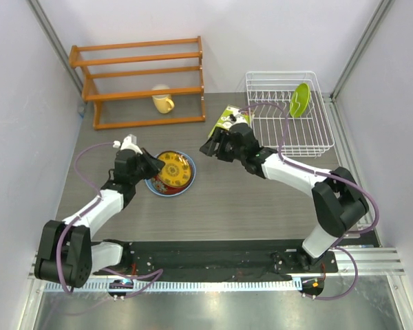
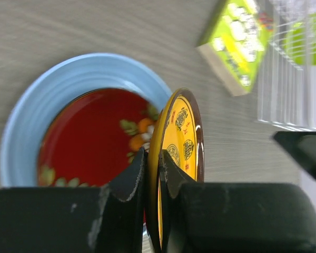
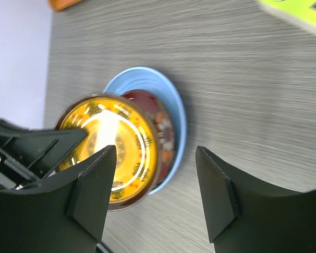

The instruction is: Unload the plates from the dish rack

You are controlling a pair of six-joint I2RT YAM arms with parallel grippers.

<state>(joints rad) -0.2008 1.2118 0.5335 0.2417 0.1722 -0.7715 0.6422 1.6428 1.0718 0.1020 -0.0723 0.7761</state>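
Left gripper [image 2: 154, 163], fingers clamped on the rim of the amber dark-rimmed round plate [image 2: 181, 142], holds it tilted over the dark red patterned plate [image 2: 89, 132], which lies nested in the larger light blue plate [image 2: 68, 84] on the grey table [image 1: 248, 199]. Right gripper [image 3: 155, 149], fingers spread and empty, hangs near this stack. Lime green plate [image 1: 300, 100] stands upright in the white wire dish rack [image 1: 296, 134]; a green box [image 1: 226, 118] lies just beside the rack, and a yellow mug [image 1: 162, 101] sits by the orange wooden shelf [image 1: 141, 69]
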